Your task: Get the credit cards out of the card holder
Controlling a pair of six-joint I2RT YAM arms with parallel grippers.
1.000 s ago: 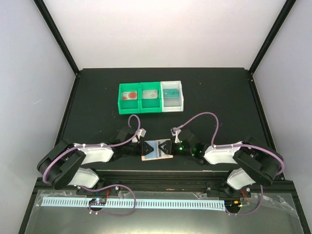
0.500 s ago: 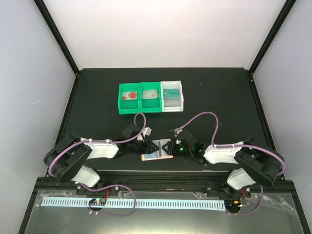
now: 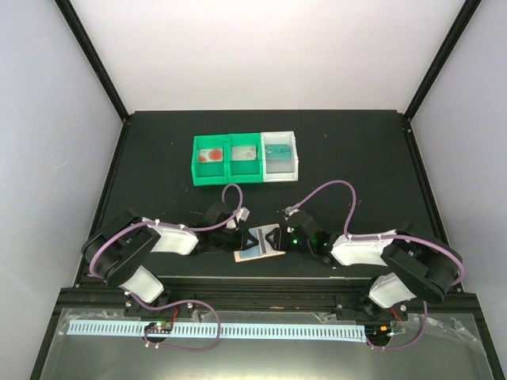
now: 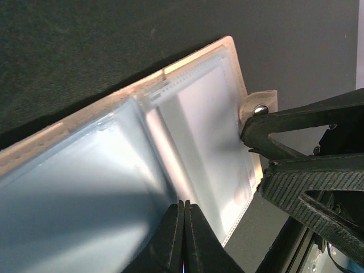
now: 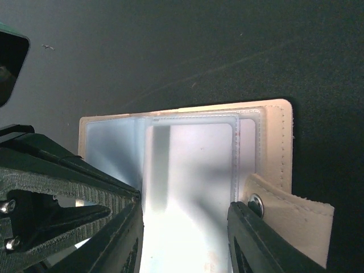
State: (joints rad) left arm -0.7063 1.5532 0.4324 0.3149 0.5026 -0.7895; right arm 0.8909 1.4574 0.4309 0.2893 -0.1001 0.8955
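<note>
The black worktop (image 3: 158, 158) carries the card holder (image 3: 258, 247) at its near edge. Beyond the holder, side by side, stand a green bin (image 3: 227, 160) and a white bin (image 3: 280, 155), and credit cards (image 3: 211, 154) already lie in them. The right pincer (image 5: 185, 239) reaches in from the holder's right with its jaws partway apart. Its tips rest on the open holder, one beside the snap tab (image 5: 259, 203), apparently to pin it flat. The left pincer (image 4: 183, 227) comes from the holder's left, closed tight at the edge of a clear sleeve (image 4: 85, 187), probably to draw a card out. I cannot tell whether it has caught anything.
</note>
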